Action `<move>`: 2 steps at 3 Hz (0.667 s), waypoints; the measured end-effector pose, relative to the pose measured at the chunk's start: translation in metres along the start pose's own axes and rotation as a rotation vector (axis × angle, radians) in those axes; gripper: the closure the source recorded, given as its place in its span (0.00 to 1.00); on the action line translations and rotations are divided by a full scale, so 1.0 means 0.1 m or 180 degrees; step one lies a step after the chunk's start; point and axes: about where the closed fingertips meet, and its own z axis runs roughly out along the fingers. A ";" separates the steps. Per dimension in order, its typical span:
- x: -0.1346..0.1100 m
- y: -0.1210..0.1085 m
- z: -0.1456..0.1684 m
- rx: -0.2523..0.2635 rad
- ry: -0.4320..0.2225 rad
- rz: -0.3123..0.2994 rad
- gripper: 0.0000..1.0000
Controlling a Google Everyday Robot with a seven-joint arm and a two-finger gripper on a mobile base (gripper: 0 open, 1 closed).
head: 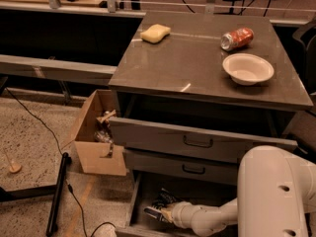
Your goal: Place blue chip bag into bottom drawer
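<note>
Presently, in the camera view, the gripper (pixel 154 214) is reaching into the bottom drawer (pixel 135 201), which is standing pulled out at 6 o'clock of the cabinet (pixel 197 65). The blue chip bag (pixel 165 198) cannot be seen inside that drawer. Contact between the bag and the gripper cannot be confirmed, but the gripper is apart. On the cabinet's top, a yellow sponge (pixel 155 33) is sitting at 11 o'clock and a red soda can (pixel 237 38) at 1 o'clock, with a white bowl (pixel 248 68) at 5 o'clock of the can.

Gripper in open bottom drawer (pixel 135 202), blue chip bag not in sight.
</note>
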 end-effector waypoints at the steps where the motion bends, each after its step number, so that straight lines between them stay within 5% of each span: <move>1: 0.11 -0.09 0.13 0.0064 -0.0013 0.0124 0.59; 2: 0.12 -0.16 0.14 0.0142 -0.0057 0.0185 0.36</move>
